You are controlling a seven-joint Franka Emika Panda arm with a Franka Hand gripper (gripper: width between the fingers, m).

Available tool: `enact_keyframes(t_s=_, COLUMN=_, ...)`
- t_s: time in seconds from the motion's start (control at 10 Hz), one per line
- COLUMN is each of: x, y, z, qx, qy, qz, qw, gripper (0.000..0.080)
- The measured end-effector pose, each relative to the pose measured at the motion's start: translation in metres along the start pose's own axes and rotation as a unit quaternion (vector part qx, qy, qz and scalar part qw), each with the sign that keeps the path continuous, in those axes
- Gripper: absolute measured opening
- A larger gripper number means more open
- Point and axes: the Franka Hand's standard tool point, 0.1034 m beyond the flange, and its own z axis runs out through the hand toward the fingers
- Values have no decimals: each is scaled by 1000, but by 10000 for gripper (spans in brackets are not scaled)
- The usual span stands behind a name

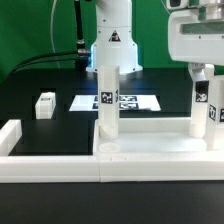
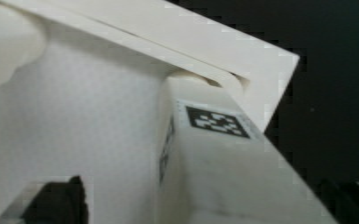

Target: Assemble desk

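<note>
Gripper (image 1: 201, 68) above an upright leg (image 1: 200, 108) (jaws mostly open).
Black table (image 1: 40, 135), green backdrop (image 1: 30, 30); second leg (image 1: 107, 100) hides part of the marker board (image 1: 145, 103); loose leg (image 1: 45, 104) apart.

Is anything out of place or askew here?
Nothing looks damaged or askew. One loose leg sits alone at the exterior view's left; the middle leg and a third leg at that view's right stand upright.

White glossy arm base (image 1: 112, 52), black triangle marking (image 1: 113, 40); black cables (image 1: 68, 30) at its 10 o'clock; boxy white end effector (image 1: 200, 72).
</note>
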Motion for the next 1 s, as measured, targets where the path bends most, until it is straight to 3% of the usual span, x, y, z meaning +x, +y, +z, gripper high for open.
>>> enact_keyframes(t_s=0.3, x=-6, y=-4, z=-2, qx=2, qy=-1, qz=-139, qw=990, gripper=649)
enact_keyframes(t_s=0.6, x=-6, y=-4, z=-2, qx=2, qy=1, qz=-281, qw=960, gripper=649)
enact_keyframes(t_s=0.8, x=-5, y=-3, z=-2, qx=0, qy=1, qz=-361, qw=932, gripper=649)
enact_keyframes(t_s=1.0, x=-5, y=-3, z=-1, qx=-8, qy=6, qz=-475, qw=880, gripper=649)
